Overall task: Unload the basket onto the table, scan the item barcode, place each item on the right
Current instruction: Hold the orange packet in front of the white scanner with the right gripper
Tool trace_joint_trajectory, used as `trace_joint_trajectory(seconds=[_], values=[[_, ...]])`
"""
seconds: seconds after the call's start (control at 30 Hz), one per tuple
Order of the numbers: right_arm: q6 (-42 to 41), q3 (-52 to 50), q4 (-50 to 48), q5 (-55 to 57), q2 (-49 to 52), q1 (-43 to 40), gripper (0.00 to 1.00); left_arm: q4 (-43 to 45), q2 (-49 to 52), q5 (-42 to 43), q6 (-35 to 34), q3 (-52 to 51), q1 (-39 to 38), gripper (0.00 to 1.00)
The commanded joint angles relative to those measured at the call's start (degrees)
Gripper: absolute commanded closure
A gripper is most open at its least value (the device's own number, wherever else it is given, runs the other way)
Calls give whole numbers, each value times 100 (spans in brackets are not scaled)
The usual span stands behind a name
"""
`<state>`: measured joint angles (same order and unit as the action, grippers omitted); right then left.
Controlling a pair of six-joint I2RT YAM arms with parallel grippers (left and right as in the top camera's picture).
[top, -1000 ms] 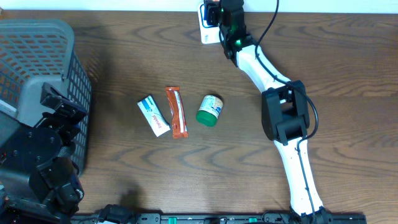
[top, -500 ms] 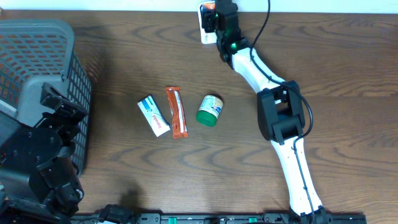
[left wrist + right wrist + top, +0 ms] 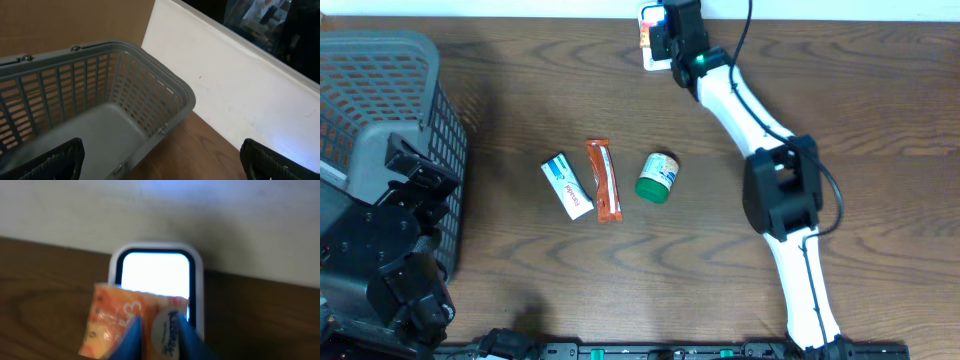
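Note:
My right gripper (image 3: 161,337) is shut on an orange tissue packet (image 3: 112,317), with its blue fingers (image 3: 132,339) pinching the packet's white label. The packet sits right in front of the white scanner (image 3: 197,280), whose window glows bright. From overhead, the right gripper (image 3: 672,28) is at the table's far edge, with the packet (image 3: 645,36) showing as an orange sliver against the scanner (image 3: 651,58). My left gripper (image 3: 160,162) is open and empty above the basket's corner.
A grey mesh basket (image 3: 380,90) stands at the far left, with the left arm (image 3: 390,260) beside it. Mid-table lie a white and blue box (image 3: 566,186), an orange bar (image 3: 604,180) and a green-lidded jar (image 3: 658,177). A white wall (image 3: 240,90) borders the back.
The right arm has shifted slightly at the scanner, and the orange packet now shows beside its gripper. The left arm and the table items have not moved.

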<state>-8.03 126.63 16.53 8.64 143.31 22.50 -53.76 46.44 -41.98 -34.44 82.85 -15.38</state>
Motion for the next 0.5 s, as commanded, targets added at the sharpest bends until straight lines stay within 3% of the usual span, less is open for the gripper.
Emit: trace_joint_trajectory(seconds=[0.0,0.07,0.1,0.2,0.23,0.47], values=[[20,120,789,44,-1132,-20,90,-2,2,-72,94,-17,35,0],[-166,120,1189,-31,-1364,-31,75,-2,2,-72,94,-17,35,0],[-267,120,1325,-109,-1412,-31,51,-2,2,-72,94,-17,35,0],[-339,118,1497,-442,-1349,-31,8,-2,2,-72,94,-17,35,0],[-448,118,1543,-485,-1292,-28,1,-2,2,-72,94,-17,35,0],[-850,118,1628,-509,-754,79,1,-2,2,-72,94,-17,35,0]])
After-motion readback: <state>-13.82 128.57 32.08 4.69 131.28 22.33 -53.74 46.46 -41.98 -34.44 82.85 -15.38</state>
